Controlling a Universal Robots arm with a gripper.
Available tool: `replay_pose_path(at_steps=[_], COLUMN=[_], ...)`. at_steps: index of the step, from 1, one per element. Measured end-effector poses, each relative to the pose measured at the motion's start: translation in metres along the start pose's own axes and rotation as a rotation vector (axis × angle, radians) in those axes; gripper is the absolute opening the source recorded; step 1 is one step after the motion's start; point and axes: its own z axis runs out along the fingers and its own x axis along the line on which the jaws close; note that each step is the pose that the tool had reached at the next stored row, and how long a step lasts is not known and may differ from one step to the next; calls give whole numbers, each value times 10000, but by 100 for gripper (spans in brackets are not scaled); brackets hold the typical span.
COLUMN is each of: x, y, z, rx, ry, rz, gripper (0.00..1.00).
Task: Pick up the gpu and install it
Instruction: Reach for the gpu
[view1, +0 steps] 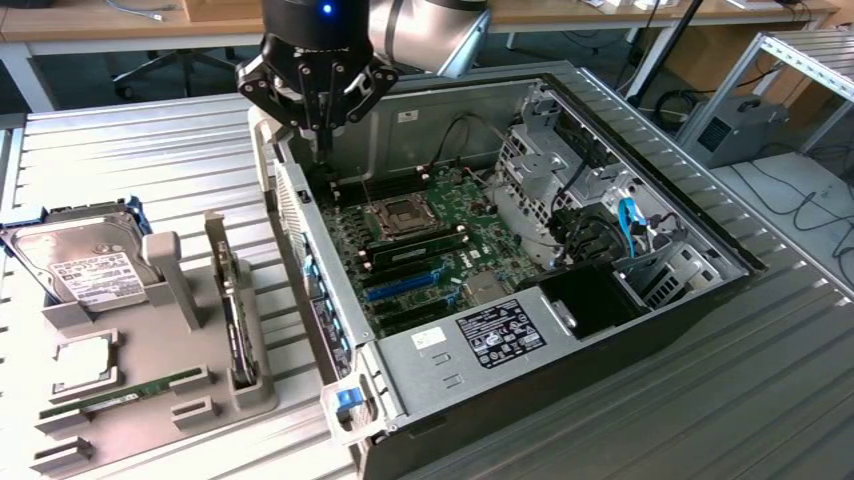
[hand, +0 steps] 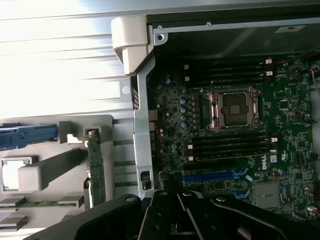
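The black gripper (view1: 320, 132), closed and empty, hovers over the open grey metal computer case (view1: 427, 365). The slim dark gpu (view1: 242, 315) stands edge-up in the grey plastic rack (view1: 147, 430) beside the case. Reaching it with the jaws together could topple it.

High oblique exterior view, downward wrist view, shared motherboard (view1: 470, 228)

Gpu (view1: 238, 322) upright in holder (view1: 140, 420), ext. view's left of PC case (view1: 614, 390); mobo (view1: 434, 235) inside case.
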Motion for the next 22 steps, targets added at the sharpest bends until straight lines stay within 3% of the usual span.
replay_pose_path(at_steps=[22], x=[48], y=[-4], z=[6], rx=[0], ry=[0], rz=[0], gripper=[11])
